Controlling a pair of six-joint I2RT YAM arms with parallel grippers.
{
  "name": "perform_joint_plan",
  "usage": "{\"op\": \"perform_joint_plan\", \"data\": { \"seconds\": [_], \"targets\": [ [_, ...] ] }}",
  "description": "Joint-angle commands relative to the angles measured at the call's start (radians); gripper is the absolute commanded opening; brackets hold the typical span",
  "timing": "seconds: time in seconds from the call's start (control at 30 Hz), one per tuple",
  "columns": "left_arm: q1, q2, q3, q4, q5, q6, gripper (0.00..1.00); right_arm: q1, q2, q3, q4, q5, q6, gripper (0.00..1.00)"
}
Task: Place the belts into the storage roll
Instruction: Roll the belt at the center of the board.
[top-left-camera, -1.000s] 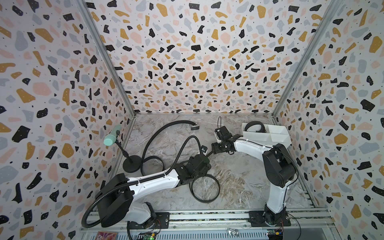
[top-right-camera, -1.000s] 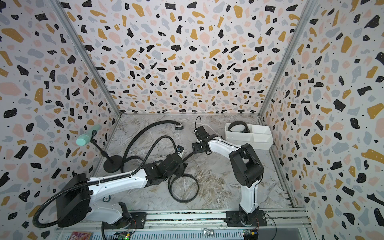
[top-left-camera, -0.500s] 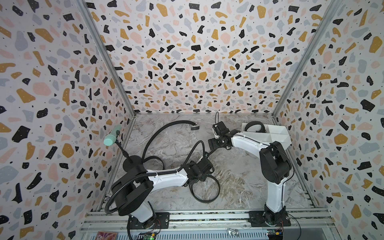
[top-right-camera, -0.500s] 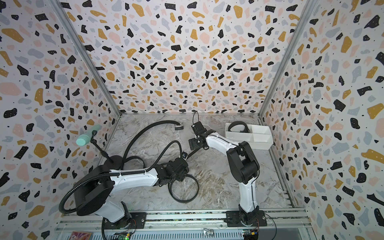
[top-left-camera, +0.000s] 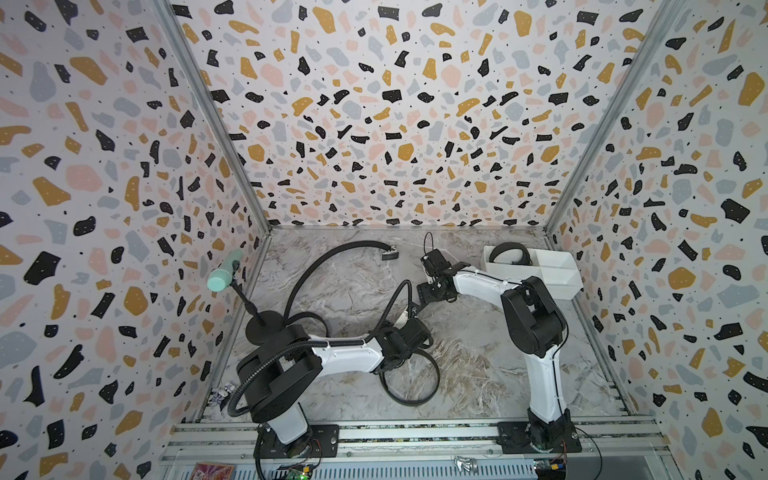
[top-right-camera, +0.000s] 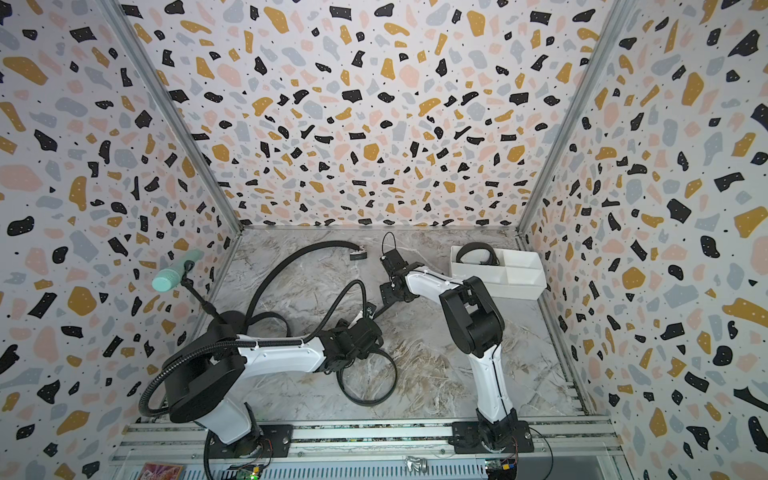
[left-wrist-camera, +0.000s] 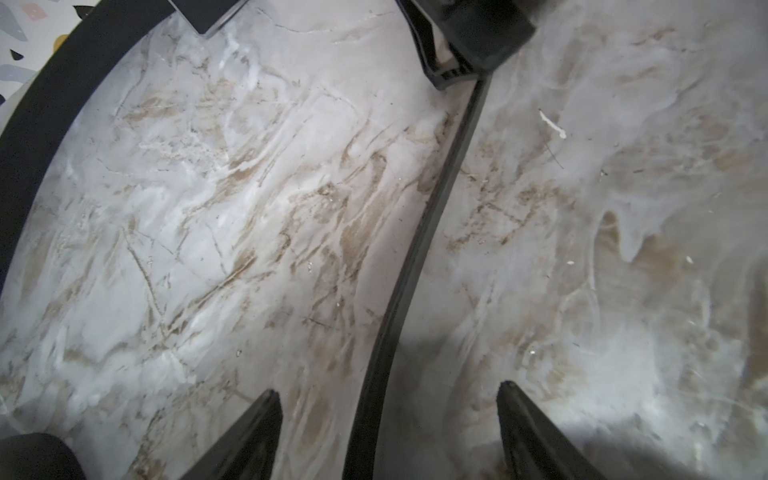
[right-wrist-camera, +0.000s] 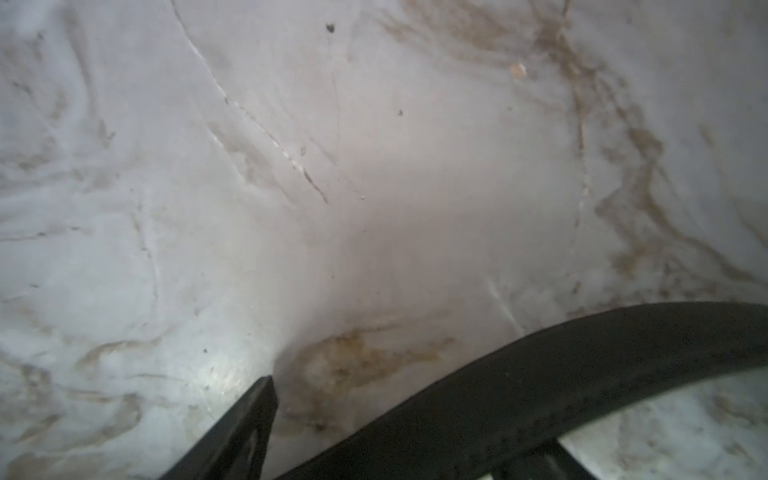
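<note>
**A:** Where do we stand? One coiled belt (top-left-camera: 509, 254) sits in the end compartment of the tray (top-left-camera: 557, 282), and two are out on the table (top-left-camera: 478, 365).

**B:** Right. The long belt (top-left-camera: 328, 259) arcs along the back, nobody near it. The action's on the loose belt (left-wrist-camera: 432, 216), standing on edge between the two arms.

**A:** Left gripper (left-wrist-camera: 387, 388)?

**B:** Jaws spread wide, strap running up the gap and touching neither side.

**A:** And the right gripper (top-left-camera: 424, 297)?

**B:** Apart as well, going by its wrist view. The strap crosses in front of one side, and nothing's pinched that I can see.

**A:** How will it handle?

**B:** Light and floppy, I'd say, but springy — it'll want to uncurl. The faces look smooth, so squeeze across the thickness near one end. Keep the coil tight too — otherwise it may pop over those low walls.
</note>
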Motion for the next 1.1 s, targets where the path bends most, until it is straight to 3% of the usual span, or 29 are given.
{"op": "perform_joint_plan", "data": {
  "seconds": [0.0,0.17,0.27,0.33,0.5,0.7,0.93,1.07],
  "targets": [
    [-0.01,-0.028,-0.032,-0.034,-0.023,-0.023,0.78,-0.005,-0.062,-0.02,-0.04,0.015,0.009,0.77],
    [-0.015,-0.18,-0.048,-0.055,0.014,-0.022,0.83,-0.011,-0.055,-0.02,-0.03,0.006,0.005,0.75],
    [-0.015,-0.226,-0.006,-0.116,0.082,0.016,0.92,-0.014,-0.046,-0.019,-0.024,0.0,0.006,0.75],
    [-0.014,-0.215,0.016,-0.169,0.138,0.046,1.0,-0.018,-0.045,-0.021,-0.019,-0.004,0.005,0.75],
    [-0.013,-0.134,0.029,-0.268,0.244,0.075,1.0,-0.018,-0.044,-0.02,-0.016,-0.004,0.001,0.75],
    [-0.013,-0.076,0.04,-0.284,0.141,0.051,0.99,-0.02,-0.037,-0.02,-0.012,-0.008,-0.001,0.75],
    [-0.002,0.037,0.067,-0.176,-0.015,0.024,1.0,-0.017,-0.037,-0.029,-0.014,-0.018,-0.001,0.72],
    [0.058,0.099,0.081,-0.131,-0.073,-0.028,0.99,-0.017,-0.074,-0.071,-0.024,-0.012,-0.003,0.68]
  ]
}}
